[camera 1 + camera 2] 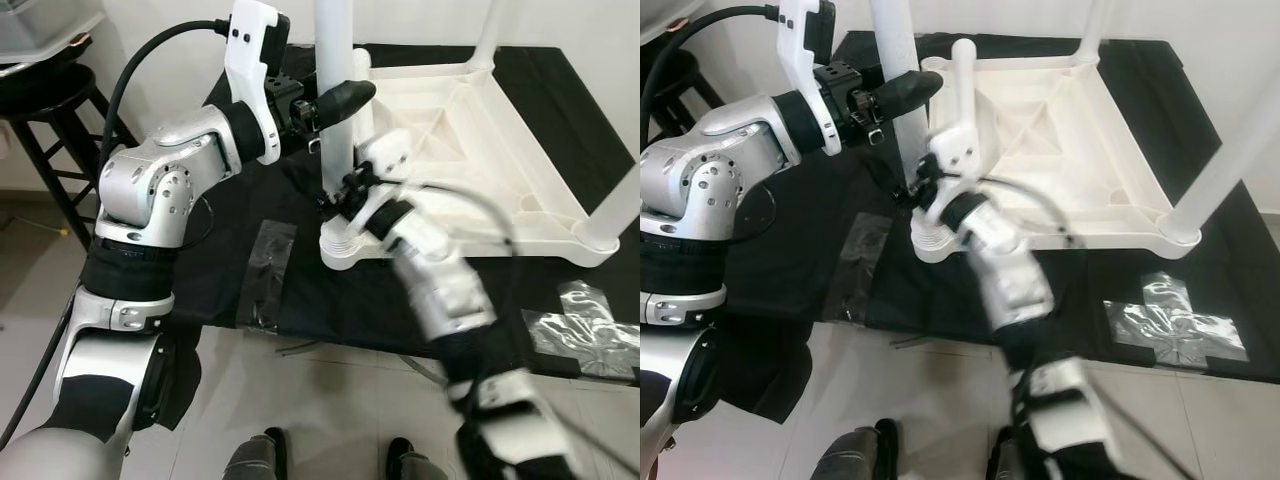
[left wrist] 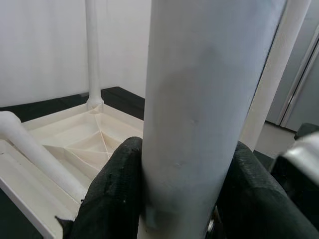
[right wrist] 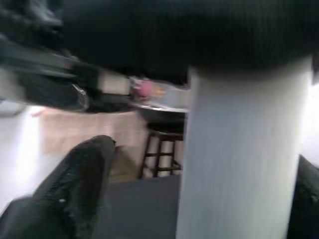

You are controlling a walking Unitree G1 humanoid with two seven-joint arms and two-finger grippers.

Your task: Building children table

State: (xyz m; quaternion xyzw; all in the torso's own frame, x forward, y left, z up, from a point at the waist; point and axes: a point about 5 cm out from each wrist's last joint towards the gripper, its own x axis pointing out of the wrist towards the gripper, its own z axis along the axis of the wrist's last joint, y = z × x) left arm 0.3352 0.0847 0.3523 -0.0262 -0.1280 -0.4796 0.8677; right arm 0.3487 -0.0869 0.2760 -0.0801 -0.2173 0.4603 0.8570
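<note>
Left gripper clamps the upright table leg to steady it in the upturned tabletop's corner socket, while right gripper, below, straddles it, fingers apart.

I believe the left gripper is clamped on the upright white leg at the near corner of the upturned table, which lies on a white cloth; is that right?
Not quite: the cloth is black, as the left eye view shows. The left gripper does clamp the upright white leg at the upturned table's near corner.
</note>
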